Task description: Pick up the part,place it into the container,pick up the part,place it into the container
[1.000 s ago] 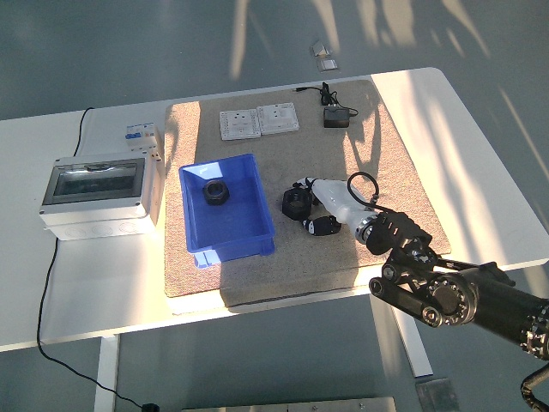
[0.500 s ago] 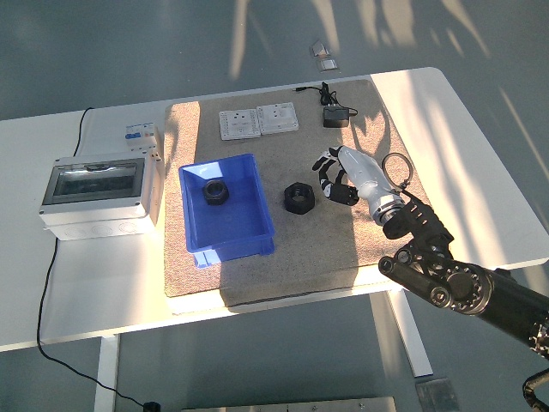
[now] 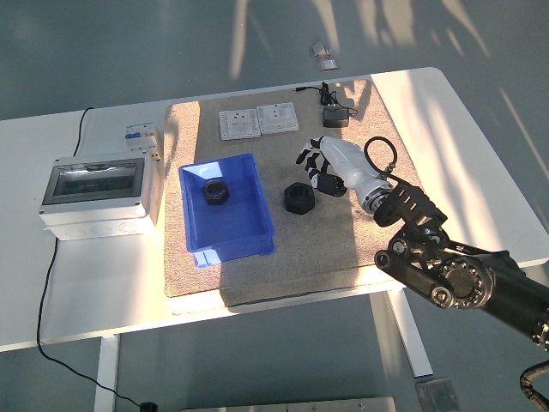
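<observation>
At the far left of my white counter sits one grey electrical enclosure box with a dark window in its lid, and just beyond its far right corner stands one small circuit breaker with a blue tab; a black cable runs from the box toward the near edge. To the right of these lies one beige mat covering the middle of the counter. On the left part of the mat rests one blue container, and inside it, toward the far side, lies one black ring-shaped part. A second black part, hexagonal with a hole through it, lies on the mat just right of the container, apart from it. So I count two parts, one in the container and one outside. On the far side of the mat are two white wall sockets side by side, and to their right one black power adapter with its thin cord. My right hand hovers just right and slightly beyond the loose part, near it but not gripping it; its dark fingers are loosely spread and hold nothing. The white forearm leads back to my black arm at the near right.
</observation>
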### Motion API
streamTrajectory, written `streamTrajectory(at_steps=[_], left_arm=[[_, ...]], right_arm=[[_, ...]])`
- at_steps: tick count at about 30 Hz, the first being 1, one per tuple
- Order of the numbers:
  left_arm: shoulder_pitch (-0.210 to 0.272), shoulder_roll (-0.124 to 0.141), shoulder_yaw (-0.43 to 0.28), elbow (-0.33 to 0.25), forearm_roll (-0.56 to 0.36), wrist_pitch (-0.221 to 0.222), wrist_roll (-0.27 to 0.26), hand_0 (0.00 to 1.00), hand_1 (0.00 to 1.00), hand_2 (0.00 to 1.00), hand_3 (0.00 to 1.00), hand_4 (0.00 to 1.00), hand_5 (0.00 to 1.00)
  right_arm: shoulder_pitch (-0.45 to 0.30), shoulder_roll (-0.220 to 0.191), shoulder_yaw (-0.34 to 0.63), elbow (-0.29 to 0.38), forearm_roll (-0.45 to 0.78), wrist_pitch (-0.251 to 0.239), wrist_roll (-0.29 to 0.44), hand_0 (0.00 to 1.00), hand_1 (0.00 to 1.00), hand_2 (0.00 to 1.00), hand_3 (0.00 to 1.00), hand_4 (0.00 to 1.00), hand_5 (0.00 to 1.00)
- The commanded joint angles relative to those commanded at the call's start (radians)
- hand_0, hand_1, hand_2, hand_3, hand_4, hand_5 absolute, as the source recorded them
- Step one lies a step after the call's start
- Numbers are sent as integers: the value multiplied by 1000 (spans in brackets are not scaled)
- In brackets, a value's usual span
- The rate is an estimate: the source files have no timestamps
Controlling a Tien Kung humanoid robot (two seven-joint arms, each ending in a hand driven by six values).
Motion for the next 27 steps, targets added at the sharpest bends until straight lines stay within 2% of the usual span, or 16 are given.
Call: streamTrajectory(at_steps=[5,6,15,17,18,27], left_arm=[[-1,1,0,0,1,0,0,672,659,639,754,767,857],[-1,1,-1,0,1,0,0,672,659,639,754,767,858],[-1,2,-5,0,8,-2,1,672,659,638,754,766,857],[-1,3,-5,0,8,-2,1,672,659,638,754,766,857],[-1,3,-5,0,8,-2,1,672,659,638,755,766,857],[-3,2,-5,0,2,-1,-1,672,659,638,755,765,857]], right_arm=[[18,1,-33,14,-21,53,-59,850,702,803,801,634,107],[19,1,-37,14,-21,63,-66,945,845,902,894,827,286],[27,8,-55,-5,-22,105,-93,955,843,898,893,832,297],[33,14,-69,-20,-16,108,-94,955,843,898,893,832,297],[36,17,-77,-29,-11,110,-95,967,839,895,890,866,335],[52,56,-142,-131,40,112,-90,971,836,890,888,868,336]])
